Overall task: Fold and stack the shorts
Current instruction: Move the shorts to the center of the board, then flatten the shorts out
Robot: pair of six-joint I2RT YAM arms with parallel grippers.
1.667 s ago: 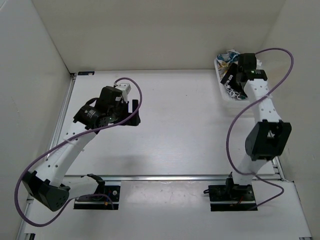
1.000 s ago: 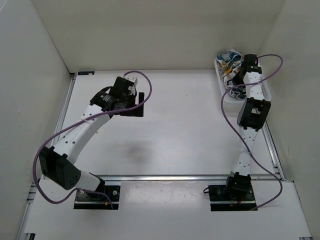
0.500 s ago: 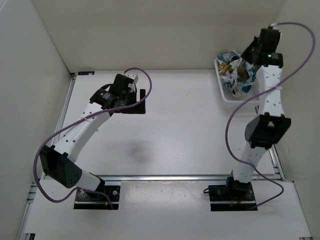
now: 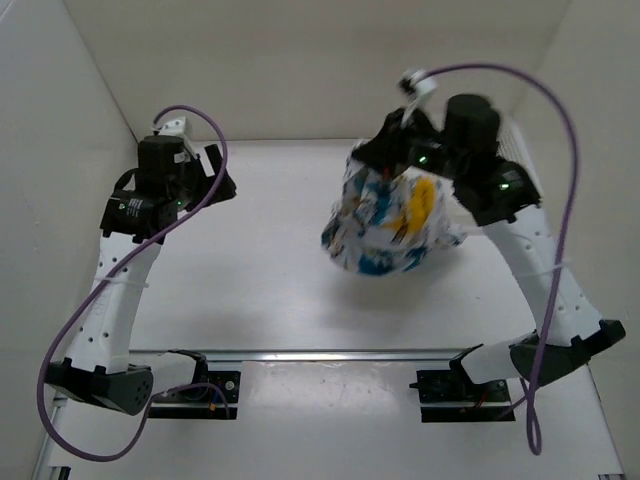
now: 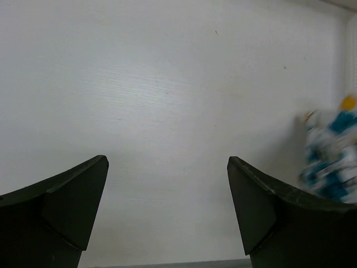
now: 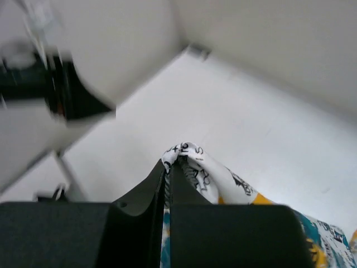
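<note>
Shorts (image 4: 385, 225) swung over white table (image 4: 270, 270), right jaws clamping them; left jaws wide.

Bunched shorts (image 4: 385, 225), aloft.
Hang crumpled over the table, right of centre; white cloth patched teal, yellow and black, pinched at the top edge, blurred.

shorts (image 4: 385, 225) under right claw (image 6: 169, 172), over table (image 4: 270, 290) | left claw (image 5: 167, 163) far left

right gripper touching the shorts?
Touching. The right wrist view shows the right gripper shut on a fold of the shorts, with the fabric pinched between its fingers.
</note>
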